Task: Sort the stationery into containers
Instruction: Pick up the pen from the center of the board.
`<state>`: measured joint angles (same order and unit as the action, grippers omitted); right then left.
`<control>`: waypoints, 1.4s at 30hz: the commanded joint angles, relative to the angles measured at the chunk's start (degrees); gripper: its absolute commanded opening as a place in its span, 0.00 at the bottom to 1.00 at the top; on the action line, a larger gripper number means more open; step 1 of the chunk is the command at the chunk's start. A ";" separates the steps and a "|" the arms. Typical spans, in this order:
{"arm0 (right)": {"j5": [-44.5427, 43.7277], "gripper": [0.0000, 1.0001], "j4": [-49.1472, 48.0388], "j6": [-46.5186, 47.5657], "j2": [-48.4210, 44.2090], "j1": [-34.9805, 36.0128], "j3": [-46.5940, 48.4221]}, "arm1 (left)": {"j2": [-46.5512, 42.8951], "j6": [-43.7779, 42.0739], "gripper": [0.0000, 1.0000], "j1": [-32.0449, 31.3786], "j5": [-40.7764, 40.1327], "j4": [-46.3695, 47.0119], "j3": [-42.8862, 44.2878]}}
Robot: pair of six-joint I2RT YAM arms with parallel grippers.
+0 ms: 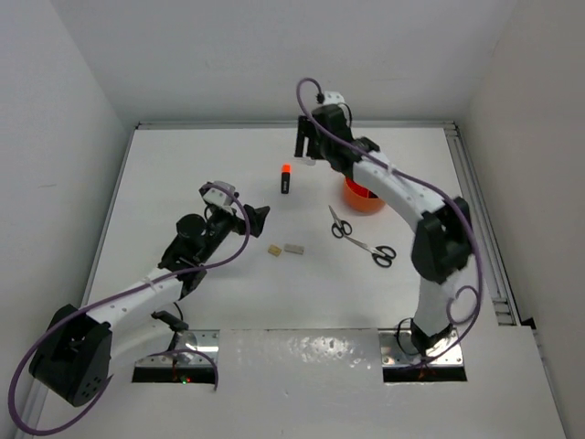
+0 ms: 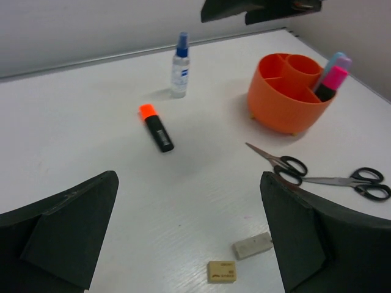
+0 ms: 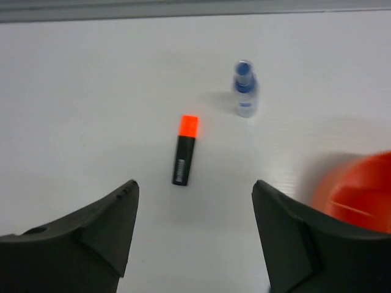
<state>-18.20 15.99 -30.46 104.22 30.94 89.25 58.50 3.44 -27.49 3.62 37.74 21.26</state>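
Observation:
A black marker with an orange cap (image 1: 286,178) lies at the back middle of the table; it also shows in the left wrist view (image 2: 156,127) and the right wrist view (image 3: 184,151). A blue-capped bottle (image 2: 179,66) stands behind it (image 3: 244,88). The orange tub (image 2: 290,91) holds a pink-capped marker (image 2: 330,82) and a lilac one (image 2: 339,63). Two scissors (image 1: 340,224) (image 1: 379,251) lie in front of the tub. A beige eraser (image 2: 221,271) and a grey eraser (image 2: 252,245) lie just ahead of my open, empty left gripper (image 2: 188,201). My right gripper (image 3: 194,189) is open and empty above the marker.
The right arm (image 1: 402,192) reaches over the tub (image 1: 366,201) and hides part of it in the top view. White walls close the table at the back and sides. A metal rail (image 1: 480,219) runs along the right edge.

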 commanded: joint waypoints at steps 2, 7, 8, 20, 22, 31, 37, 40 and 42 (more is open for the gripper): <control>9.31 0.73 10.81 -1.27 17.97 0.00 19.26 | -2.95 2.01 0.99 1.99 -7.30 -4.15 0.36; 9.85 0.68 9.34 -5.66 29.88 0.26 29.92 | -4.45 3.50 0.99 4.63 -6.78 -7.15 0.10; 9.24 0.67 8.45 -7.14 32.07 0.26 30.27 | -4.62 3.94 0.99 5.24 -6.35 -7.32 0.01; 4.33 0.57 7.21 -8.65 40.88 2.81 35.29 | -4.09 4.55 0.99 7.97 -4.50 -5.04 -0.87; 1.25 0.51 10.70 -8.13 41.93 3.86 36.07 | -3.75 4.73 0.99 8.32 -4.50 -4.78 -0.87; -6.50 0.45 13.81 -6.82 43.69 6.06 34.58 | -3.57 4.99 0.99 9.64 -4.14 -3.90 -0.69; -7.38 0.22 15.04 -8.12 42.65 6.59 31.89 | -3.57 5.26 0.99 9.91 -3.97 -3.64 -0.51; -7.47 0.01 14.94 -8.21 39.66 6.42 27.66 | -3.66 5.43 0.99 9.91 -3.97 -3.46 -0.69; -7.12 0.00 16.09 -7.95 37.20 6.59 25.63 | -3.66 5.52 0.99 9.99 -3.97 -3.37 -0.69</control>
<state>-24.45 27.53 -38.28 144.38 37.39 118.50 55.13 8.05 -18.26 -0.84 31.46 20.78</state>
